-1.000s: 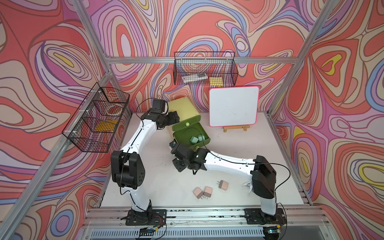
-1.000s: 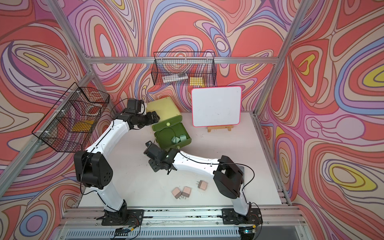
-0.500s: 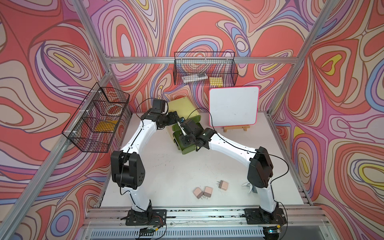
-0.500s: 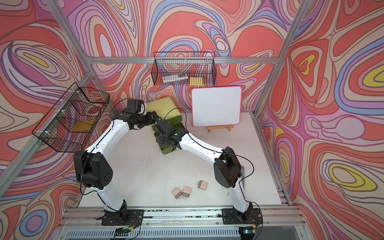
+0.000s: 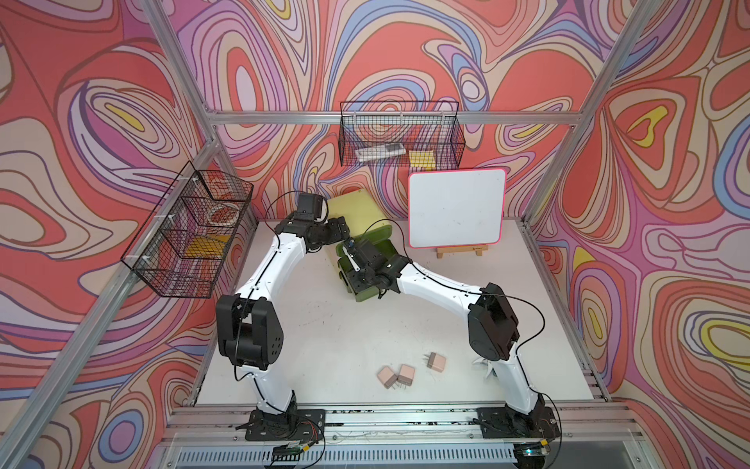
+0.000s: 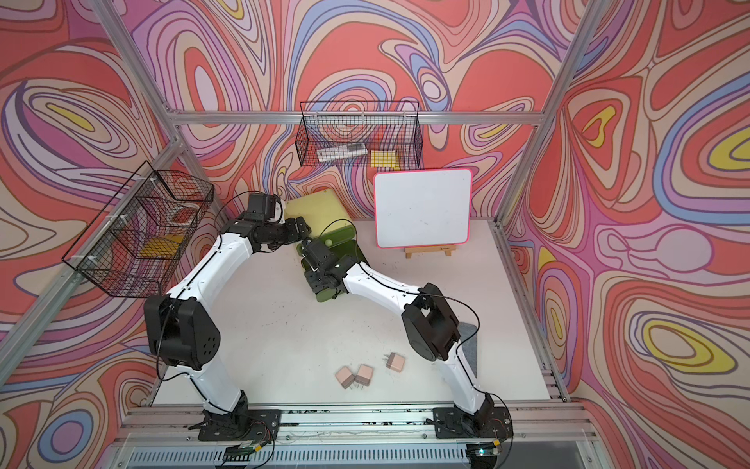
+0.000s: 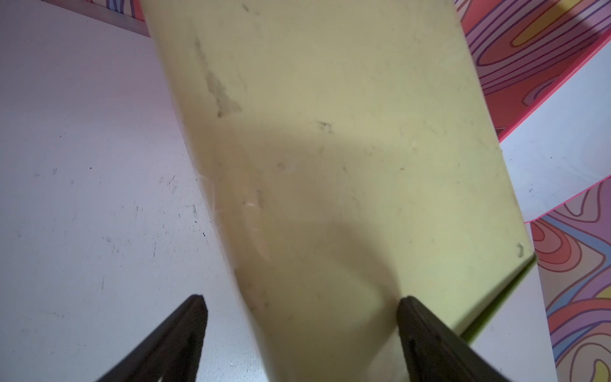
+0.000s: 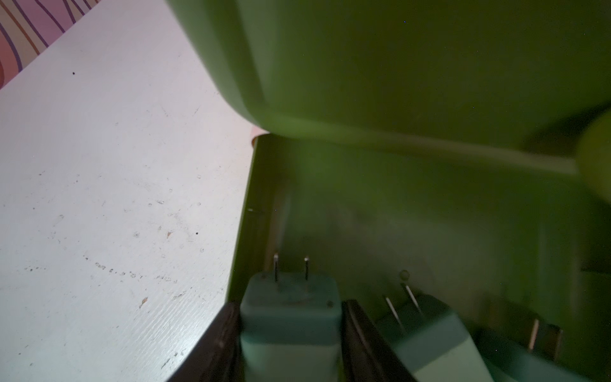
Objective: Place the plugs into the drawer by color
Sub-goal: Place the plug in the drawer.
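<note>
The lime-yellow drawer chest [image 5: 353, 209] [image 6: 314, 207] stands at the back of the table with two olive drawers pulled out. My right gripper [image 5: 355, 280] [image 6: 318, 280] reaches into the lower open drawer [image 5: 365, 294]. In the right wrist view it [image 8: 290, 330] is shut on a blue-green plug [image 8: 290, 304], prongs pointing away. Two more plugs [image 8: 429, 337] lie beside it inside. My left gripper [image 5: 339, 233] [image 7: 302, 330] is open, straddling the chest's [image 7: 330, 132] corner. Three pinkish-beige plugs [image 5: 386, 375] [image 5: 406, 373] [image 5: 436, 360] lie near the front edge.
A whiteboard on a small easel [image 5: 456, 211] stands right of the chest. Black wire baskets hang on the back wall [image 5: 399, 138] and the left wall [image 5: 190, 231]. A white clip [image 5: 485, 365] lies by the right arm's base.
My right gripper has come up from the table in front of the chest and moved back over the open lower drawer, carrying the plug. The left arm has stayed put.
</note>
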